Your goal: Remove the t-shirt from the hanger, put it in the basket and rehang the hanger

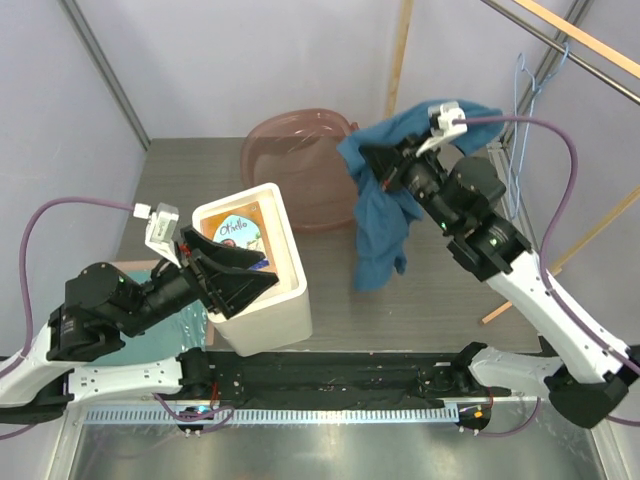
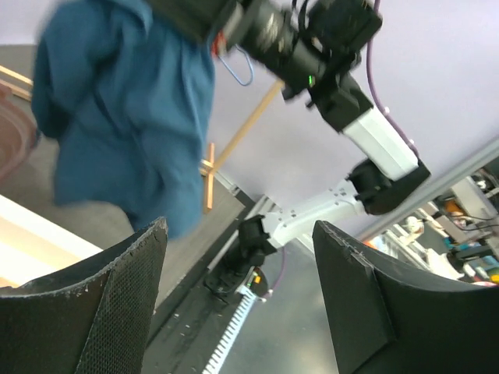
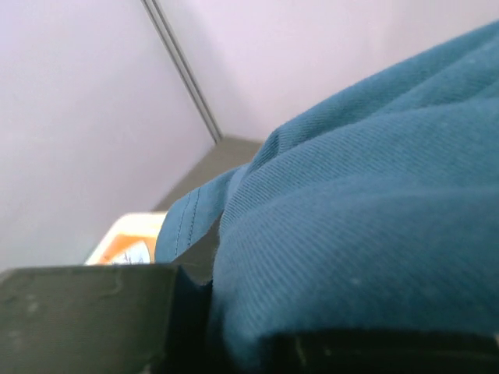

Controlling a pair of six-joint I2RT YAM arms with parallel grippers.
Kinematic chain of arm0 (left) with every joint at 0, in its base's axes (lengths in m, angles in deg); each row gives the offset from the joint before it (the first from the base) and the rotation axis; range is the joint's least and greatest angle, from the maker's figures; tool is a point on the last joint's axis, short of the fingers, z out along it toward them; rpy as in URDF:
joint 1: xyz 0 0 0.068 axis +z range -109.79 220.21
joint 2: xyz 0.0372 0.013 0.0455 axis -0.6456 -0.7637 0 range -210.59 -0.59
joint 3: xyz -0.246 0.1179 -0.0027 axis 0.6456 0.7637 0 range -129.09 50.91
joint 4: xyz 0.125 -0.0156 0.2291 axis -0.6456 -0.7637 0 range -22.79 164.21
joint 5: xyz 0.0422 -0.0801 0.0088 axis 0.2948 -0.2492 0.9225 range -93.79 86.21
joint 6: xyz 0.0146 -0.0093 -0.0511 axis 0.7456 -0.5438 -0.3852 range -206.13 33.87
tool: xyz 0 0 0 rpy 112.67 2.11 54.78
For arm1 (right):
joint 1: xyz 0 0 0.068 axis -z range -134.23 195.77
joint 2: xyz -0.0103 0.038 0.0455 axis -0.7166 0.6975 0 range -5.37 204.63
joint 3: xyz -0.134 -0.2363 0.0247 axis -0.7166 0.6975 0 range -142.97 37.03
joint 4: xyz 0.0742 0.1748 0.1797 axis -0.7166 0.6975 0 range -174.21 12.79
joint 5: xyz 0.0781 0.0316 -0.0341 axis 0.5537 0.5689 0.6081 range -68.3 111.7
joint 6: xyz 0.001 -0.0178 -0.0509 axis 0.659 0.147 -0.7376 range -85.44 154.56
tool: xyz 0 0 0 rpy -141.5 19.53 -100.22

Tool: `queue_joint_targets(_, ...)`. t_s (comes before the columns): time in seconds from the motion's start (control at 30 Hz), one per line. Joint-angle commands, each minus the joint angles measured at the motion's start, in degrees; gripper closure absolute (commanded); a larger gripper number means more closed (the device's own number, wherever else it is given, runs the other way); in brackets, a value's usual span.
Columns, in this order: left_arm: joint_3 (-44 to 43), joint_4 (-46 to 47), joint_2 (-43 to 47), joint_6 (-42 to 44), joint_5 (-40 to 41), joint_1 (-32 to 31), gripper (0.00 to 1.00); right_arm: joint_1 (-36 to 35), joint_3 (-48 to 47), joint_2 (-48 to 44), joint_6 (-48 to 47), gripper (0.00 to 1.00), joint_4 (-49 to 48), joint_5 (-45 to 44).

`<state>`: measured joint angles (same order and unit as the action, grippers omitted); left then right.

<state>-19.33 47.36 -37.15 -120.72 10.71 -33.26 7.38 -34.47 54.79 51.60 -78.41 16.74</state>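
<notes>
R pincer [image 1: 383,168] was clamped on the t-shirt [image 1: 385,235], cloth bunched in its jaws; shirt drooped lengthwise from it toward the near edge, above the table [image 1: 420,310]; hanger [image 1: 522,90] hung just beyond, seemingly clear; L pincer [image 1: 240,280], jaws apart, hovered over the white box [image 1: 285,300], farther off; pink basin [image 1: 290,150] alongside.

Teal t-shirt [image 1: 385,215] hangs bunched, light-blue wire hanger [image 1: 521,75] nearby (top-right).

"Othello" lettering, on orange pack [image 1: 238,232]
</notes>
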Motion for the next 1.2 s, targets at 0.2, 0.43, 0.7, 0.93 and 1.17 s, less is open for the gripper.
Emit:
queue_joint_targets(0.2, 6.34, -2.58, 5.09, -7.51, -3.43, 0.08, 0.27, -0.02, -26.31, 24.55, -8.5, 0.99, -21.15, -0.5)
queue_joint_targets(0.43, 9.06, -5.49, 7.2, -8.48, -2.37, 0.0, 0.28, 2.18, -26.32, 39.49, -9.57, 0.99, -27.69, -0.94)
queue_joint_targets(0.7, 9.33, -8.3, 6.94, -8.13, -1.85, 0.08, 0.28, 3.94, -29.64, 56.1, -5.08, 0.95, -12.78, -1.46)
queue_joint_targets(0.93, 8.63, -10.94, 4.66, -7.95, 0.0, 0.0, 0.27, 4.29, -46.42, 69.99, -3.85, 0.77, 12.1, -0.41)
queue_joint_targets(1.17, 8.89, -9.63, 3.25, -8.74, 0.27, 0.08, 0.27, 4.55, -50.22, 71.58, -4.21, 0.42, 19.58, -2.79)
